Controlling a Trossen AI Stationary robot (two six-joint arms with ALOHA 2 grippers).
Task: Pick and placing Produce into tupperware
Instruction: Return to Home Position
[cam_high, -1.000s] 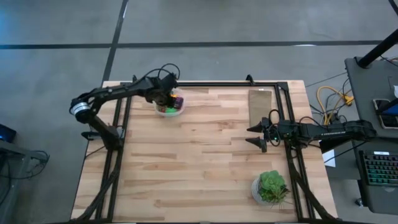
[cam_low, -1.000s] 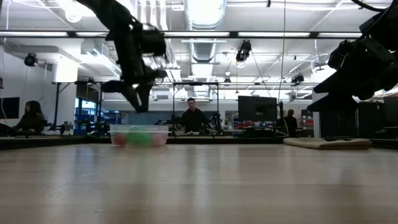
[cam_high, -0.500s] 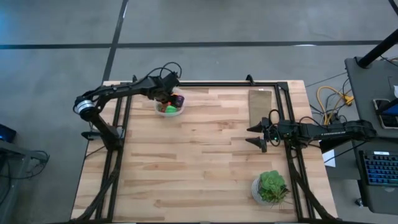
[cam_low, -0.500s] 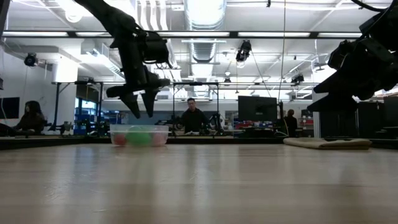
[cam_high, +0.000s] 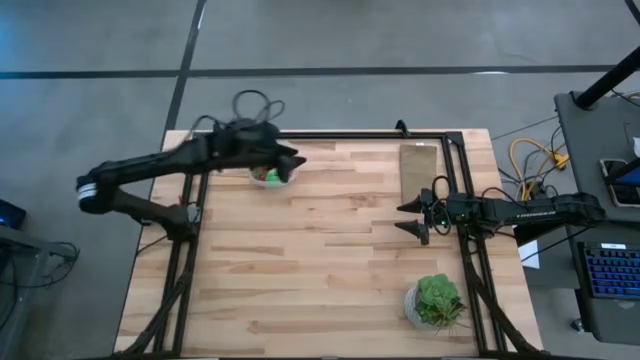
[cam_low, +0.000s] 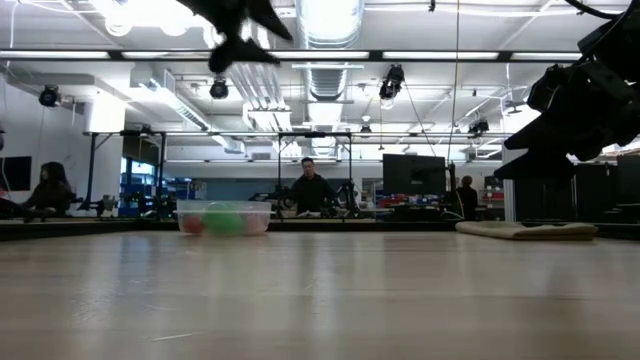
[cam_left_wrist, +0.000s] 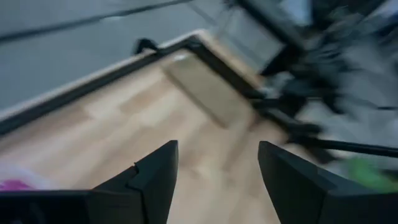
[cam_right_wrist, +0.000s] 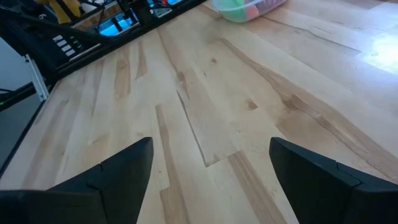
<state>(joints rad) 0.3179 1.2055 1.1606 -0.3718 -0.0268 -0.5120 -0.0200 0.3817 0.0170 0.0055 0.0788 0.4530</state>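
produce (cam_high: 268, 177) sits in the tupperware (cam_low: 224, 217) at the desk's (cam_high: 320, 270) far-left corner. left pincer (cam_left_wrist: 217, 148) hangs high above it, open and empty; right pincer (cam_high: 415, 218) waits open at the right edge. a low swing home could clip the rim and spill everything.

High camera straight down over whole desk (cam_high: 320, 250). Low camera at desk level, facing room. Wrist cameras angled across desk. Tupperware (cam_low: 224, 218) shared by high, low, right wrist views.
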